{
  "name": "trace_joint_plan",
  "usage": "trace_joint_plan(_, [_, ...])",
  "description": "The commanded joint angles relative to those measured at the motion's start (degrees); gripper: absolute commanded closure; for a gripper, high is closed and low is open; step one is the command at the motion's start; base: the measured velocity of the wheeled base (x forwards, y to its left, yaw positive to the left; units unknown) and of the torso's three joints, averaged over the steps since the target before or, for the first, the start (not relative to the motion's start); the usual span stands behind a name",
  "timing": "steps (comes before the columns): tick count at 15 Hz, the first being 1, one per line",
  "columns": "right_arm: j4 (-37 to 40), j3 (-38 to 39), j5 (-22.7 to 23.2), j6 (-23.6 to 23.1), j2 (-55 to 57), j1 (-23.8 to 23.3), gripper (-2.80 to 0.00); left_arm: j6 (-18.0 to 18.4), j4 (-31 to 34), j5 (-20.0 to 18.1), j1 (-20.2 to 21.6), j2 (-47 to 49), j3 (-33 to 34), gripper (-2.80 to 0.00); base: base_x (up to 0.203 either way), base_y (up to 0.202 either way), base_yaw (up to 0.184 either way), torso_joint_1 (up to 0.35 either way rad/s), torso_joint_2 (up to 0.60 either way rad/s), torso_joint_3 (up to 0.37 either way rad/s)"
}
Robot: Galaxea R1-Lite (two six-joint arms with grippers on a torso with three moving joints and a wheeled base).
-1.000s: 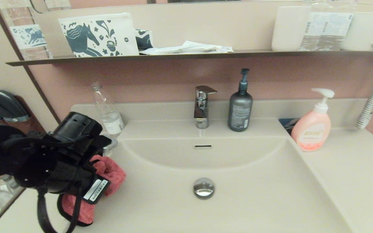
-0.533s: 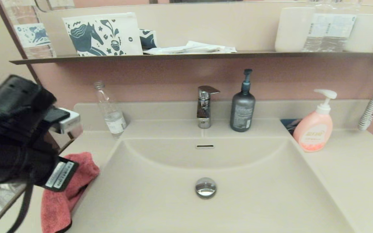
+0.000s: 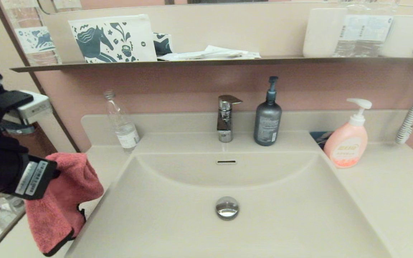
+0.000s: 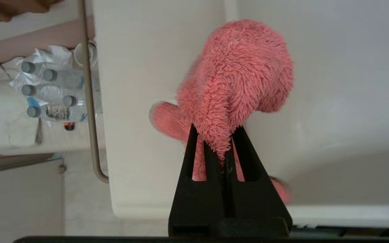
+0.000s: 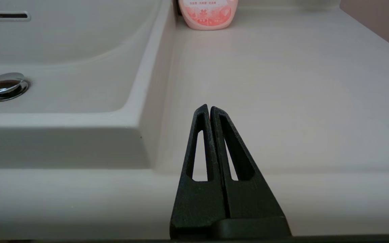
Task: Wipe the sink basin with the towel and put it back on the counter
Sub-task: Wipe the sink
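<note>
Since half a second ago, we see the left gripper (image 4: 226, 143) lift the small coral-pink terry towel (image 3: 61, 200) off the smooth beige table (image 3: 389, 186); it now hangs over the table's left side, beside the wide beige sink basin (image 3: 177, 222). Its fingers pinch a towel fold. We judge wiping hasn't begun; next, carry it into the dry-looking basin. The right gripper (image 5: 209, 111) sits parked, fingers pressed together. The clear bottle (image 3: 122, 125) holds a little water.

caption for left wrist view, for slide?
Left gripper shut on the coral-pink towel, held above the beige counter.
</note>
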Motion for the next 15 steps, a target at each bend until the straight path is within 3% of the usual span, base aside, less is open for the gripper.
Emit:
trace_joint_plan(1, [0.0, 0.0, 0.0, 0.0, 0.0, 0.0, 0.0, -0.4, 0.2, 0.0, 0.6, -0.9, -2.2, 0.0, 0.0, 0.0, 0.0, 0.0, 0.0, 0.0])
trace_joint_plan(5, [0.0, 0.0, 0.0, 0.0, 0.0, 0.0, 0.0, 1.2, 4.5, -0.3, 4.2, -1.7, -7.0, 0.0, 0.0, 0.0, 0.0, 0.0, 0.0, 0.0])
trace_joint_plan(7, [0.0, 0.0, 0.0, 0.0, 0.0, 0.0, 0.0, 3.9, 5.3, -2.2, 9.5, -1.8, -9.7, 0.0, 0.0, 0.0, 0.0, 0.0, 0.0, 0.0])
trace_joint_plan(9, [0.0, 0.0, 0.0, -0.1, 0.0, 0.0, 0.0, 5.8, 5.5, -9.3, 17.4, -1.9, -11.2, 0.0, 0.0, 0.0, 0.0, 0.0, 0.0, 0.0])
trace_joint_plan(12, [0.0, 0.0, 0.0, 0.0, 0.0, 0.0, 0.0, 7.7, 5.4, -25.4, 30.6, -2.0, -11.5, 0.0, 0.0, 0.0, 0.0, 0.0, 0.0, 0.0])
trace_joint_plan(13, [0.0, 0.0, 0.0, 0.0, 0.0, 0.0, 0.0, 8.3, 5.3, -30.4, 33.3, -1.9, -11.3, 0.0, 0.0, 0.0, 0.0, 0.0, 0.0, 0.0])
trace_joint_plan(15, [0.0, 0.0, 0.0, -0.1, 0.0, 0.0, 0.0, 11.0, 3.4, -36.2, 37.3, -1.8, -6.6, 0.0, 0.0, 0.0, 0.0, 0.0, 0.0, 0.0])
